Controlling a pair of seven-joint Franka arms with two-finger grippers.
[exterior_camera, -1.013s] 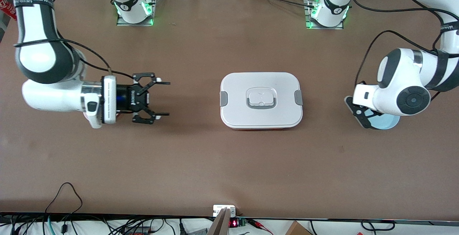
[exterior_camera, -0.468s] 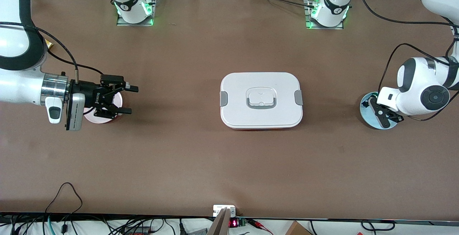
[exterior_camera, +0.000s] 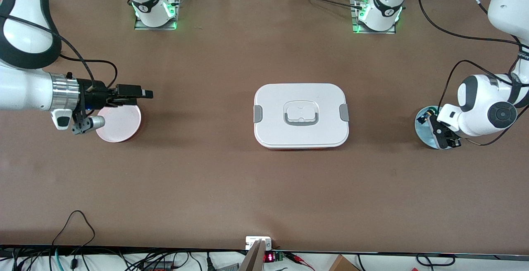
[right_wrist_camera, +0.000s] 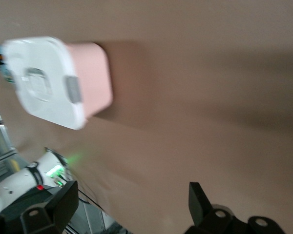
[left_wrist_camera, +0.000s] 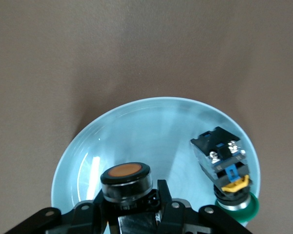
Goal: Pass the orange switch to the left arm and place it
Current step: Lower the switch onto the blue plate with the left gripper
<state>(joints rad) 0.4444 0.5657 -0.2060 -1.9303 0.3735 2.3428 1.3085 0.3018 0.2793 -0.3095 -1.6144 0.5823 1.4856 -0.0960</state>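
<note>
— Front view first: where do the grippers sit?
— Right gripper [exterior_camera: 142,93] hangs above the pink plate [exterior_camera: 120,124]; left gripper [exterior_camera: 444,132] is down in the blue plate [exterior_camera: 422,124], with the box [exterior_camera: 301,115] midway between

— Left wrist view?
— Fingers [left_wrist_camera: 158,207] closed around the orange switch [left_wrist_camera: 125,183] in that plate, a second switch [left_wrist_camera: 224,168] beside it

— Right wrist view?
— Jaws wide, nothing in them

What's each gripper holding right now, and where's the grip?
The left gripper has its fingers around the orange switch's black body under the cap, on the blue plate. The right gripper is open, holding nothing.
</note>
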